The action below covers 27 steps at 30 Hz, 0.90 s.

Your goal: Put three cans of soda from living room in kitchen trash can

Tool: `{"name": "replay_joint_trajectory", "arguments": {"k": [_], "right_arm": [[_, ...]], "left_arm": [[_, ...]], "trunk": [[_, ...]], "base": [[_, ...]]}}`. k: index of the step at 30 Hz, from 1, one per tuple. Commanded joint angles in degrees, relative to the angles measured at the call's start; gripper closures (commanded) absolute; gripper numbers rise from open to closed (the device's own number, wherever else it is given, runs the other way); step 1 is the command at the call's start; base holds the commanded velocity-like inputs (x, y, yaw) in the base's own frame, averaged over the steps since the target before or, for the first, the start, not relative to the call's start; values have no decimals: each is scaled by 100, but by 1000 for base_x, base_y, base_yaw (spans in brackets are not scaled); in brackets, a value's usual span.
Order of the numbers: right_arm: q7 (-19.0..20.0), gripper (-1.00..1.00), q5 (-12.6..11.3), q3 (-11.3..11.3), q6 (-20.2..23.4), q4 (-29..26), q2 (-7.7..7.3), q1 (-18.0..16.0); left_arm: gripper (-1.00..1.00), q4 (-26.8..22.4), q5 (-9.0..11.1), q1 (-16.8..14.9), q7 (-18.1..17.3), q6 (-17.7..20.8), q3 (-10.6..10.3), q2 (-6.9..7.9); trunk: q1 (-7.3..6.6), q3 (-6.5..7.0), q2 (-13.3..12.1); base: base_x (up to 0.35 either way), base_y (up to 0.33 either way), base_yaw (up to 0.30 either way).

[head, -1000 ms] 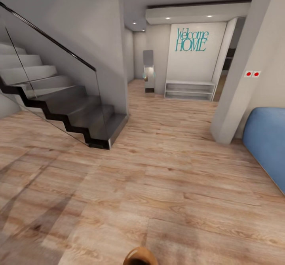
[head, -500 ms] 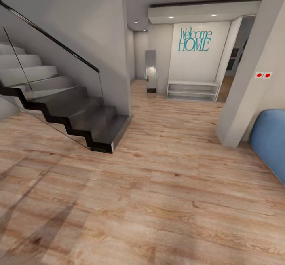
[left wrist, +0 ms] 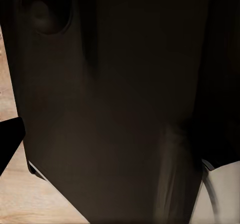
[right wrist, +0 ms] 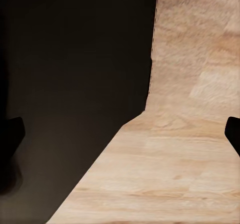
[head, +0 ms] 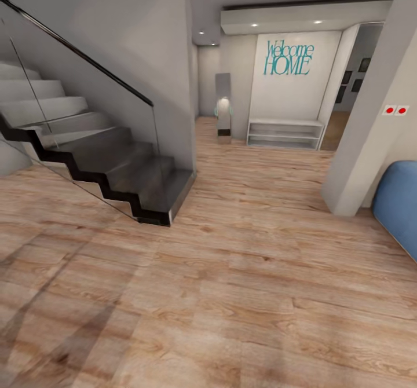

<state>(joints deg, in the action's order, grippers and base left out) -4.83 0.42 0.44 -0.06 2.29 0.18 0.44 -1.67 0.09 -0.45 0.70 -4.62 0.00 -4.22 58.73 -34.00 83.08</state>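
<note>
The floor [head: 249, 272] is pale wood plank with strong grain and a soft satin sheen; the same wood shows in the right wrist view [right wrist: 190, 159]. The stairs [head: 116, 168] have dark, smooth, faintly glossy treads with black edges, behind a clear glass panel [head: 87, 145] topped by a thin dark rail [head: 87, 61]. Walls [head: 139, 58] and pillar [head: 362, 145] are matt pale plaster. The lettering [head: 288, 58] is flat teal. The shelf [head: 285, 133] looks matt white. The blue seat [head: 399, 202] looks smooth and matt. A dark matt body [left wrist: 125, 108] fronts the left wrist view.
</note>
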Motion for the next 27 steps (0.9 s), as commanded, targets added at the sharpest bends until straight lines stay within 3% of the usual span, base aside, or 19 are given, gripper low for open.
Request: {"name": "replay_joint_trajectory", "arguments": {"k": [1, 10, 27], "right_arm": [[0, -100, 0, 0, 0, 0, 0, 0], [-1, -100, 2, 0, -2, 0, 8, 0], [2, -100, 1, 0, -2, 0, -8, 0]], "left_arm": [[-100, 0, 0, 0, 0, -1, 0, 0], [-100, 0, -8, -2, 0, -3, -3, 0], [-100, 0, -9, 1, 0, -12, 0, 0]], "trunk": [[0, 0, 0], [0, 0, 0], [0, 0, 0]], "base": [[-50, 114, 0], [-157, 69, 0], [-40, 4, 0]]}}
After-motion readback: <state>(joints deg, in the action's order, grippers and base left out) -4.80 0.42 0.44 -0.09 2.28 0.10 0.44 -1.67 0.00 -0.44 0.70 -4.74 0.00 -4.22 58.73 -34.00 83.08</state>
